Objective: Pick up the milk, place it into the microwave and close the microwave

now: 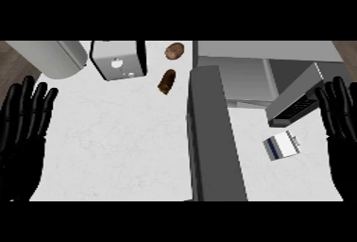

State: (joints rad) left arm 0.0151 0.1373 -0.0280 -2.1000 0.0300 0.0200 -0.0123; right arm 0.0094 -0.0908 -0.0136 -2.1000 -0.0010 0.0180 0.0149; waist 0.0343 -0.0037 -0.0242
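Near the right hand sits the milk, perhaps lying flat

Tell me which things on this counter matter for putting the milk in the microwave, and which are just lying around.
For the job: milk carton; microwave, its door open; left hand and right hand, both open at the view's edges.
Lying about: silver appliance; large grey rounded object; round brown item; long brown item.

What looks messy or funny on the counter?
Nothing is spilled or broken. The milk carton sits a bit crooked on the counter, right of the microwave door, which stands wide open.
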